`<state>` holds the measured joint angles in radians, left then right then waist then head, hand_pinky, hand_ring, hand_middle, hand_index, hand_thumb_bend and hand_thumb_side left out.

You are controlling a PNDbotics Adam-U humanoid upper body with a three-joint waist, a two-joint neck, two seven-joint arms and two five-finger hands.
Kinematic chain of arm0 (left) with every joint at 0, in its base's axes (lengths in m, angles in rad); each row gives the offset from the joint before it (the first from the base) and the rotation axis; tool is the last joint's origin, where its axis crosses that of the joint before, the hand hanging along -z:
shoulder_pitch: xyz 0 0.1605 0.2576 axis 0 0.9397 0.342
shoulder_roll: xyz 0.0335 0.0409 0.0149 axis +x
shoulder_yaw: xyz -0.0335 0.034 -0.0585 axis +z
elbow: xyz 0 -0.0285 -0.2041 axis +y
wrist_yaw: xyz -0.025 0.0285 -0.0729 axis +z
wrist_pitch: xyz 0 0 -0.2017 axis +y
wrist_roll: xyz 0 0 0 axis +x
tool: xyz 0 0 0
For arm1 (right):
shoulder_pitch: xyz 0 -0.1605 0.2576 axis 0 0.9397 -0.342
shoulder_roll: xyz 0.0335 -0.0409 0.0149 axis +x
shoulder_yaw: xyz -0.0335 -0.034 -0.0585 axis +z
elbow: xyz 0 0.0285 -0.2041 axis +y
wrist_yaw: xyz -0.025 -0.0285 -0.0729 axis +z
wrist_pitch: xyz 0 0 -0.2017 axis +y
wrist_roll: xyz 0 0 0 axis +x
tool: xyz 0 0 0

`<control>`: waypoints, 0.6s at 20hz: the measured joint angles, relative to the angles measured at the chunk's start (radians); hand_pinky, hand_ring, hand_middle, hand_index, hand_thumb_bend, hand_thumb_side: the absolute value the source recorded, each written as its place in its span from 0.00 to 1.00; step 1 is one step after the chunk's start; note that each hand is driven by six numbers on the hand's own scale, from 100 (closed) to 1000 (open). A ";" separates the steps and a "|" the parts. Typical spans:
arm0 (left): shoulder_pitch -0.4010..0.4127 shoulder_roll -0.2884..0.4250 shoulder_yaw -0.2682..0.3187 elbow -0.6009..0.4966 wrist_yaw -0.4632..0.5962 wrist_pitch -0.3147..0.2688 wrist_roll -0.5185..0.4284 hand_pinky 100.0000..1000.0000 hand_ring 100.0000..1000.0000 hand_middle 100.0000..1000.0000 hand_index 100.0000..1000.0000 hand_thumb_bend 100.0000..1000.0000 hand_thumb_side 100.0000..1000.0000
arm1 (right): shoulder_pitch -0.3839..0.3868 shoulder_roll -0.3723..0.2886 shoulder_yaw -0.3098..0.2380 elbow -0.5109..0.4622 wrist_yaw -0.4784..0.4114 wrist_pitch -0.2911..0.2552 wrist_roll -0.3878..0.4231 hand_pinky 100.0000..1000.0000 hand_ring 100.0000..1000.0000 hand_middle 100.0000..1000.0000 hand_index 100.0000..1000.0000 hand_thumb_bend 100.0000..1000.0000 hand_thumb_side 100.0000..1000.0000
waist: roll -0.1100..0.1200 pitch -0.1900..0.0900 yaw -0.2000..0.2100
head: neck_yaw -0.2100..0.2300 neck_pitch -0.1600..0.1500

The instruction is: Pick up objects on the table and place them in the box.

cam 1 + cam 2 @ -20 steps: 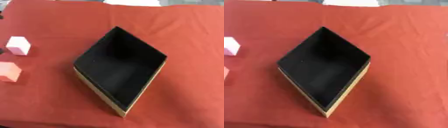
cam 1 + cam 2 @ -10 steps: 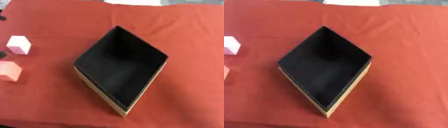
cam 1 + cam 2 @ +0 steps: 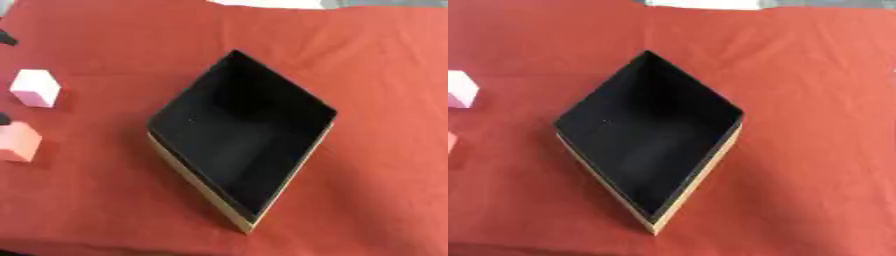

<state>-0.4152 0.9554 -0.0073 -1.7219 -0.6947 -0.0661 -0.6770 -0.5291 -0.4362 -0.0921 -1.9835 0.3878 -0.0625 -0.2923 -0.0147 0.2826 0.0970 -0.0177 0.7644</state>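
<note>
Two small blocks lie on the red cloth [image 3: 367,75] at the left, well apart from the box. The nearer one is a salmon-pink block [image 3: 17,142], cut by the left edge of the left eye view; just beyond it sits a paler pink block [image 3: 35,88], the two apart from each other. The box [image 3: 241,150] stands in the middle of the cloth, turned so that one corner points toward the robot; its inside is black, its outer wall tan, and nothing shows inside it. Small dark bits show at the left edge near the blocks; I cannot tell what they are. Neither robot hand can be made out, so their fingers cannot be judged. At the far edge a pale strip [image 3: 702,4] borders the cloth.
</note>
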 measured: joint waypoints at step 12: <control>-0.052 0.022 -0.133 0.107 -0.018 -0.100 -0.131 0.77 0.89 0.91 0.95 0.76 0.16 | -0.007 0.000 0.004 0.000 -0.007 0.002 0.003 0.79 0.62 0.51 0.78 0.00 0.63 | -0.003 0.010 -0.001 | 0.008 0.000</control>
<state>-0.4667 0.9778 -0.1399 -1.6147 -0.7126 -0.1660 -0.8083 -0.5364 -0.4364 -0.0883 -1.9835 0.3809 -0.0607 -0.2895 -0.0177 0.2922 0.0961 -0.0097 0.7645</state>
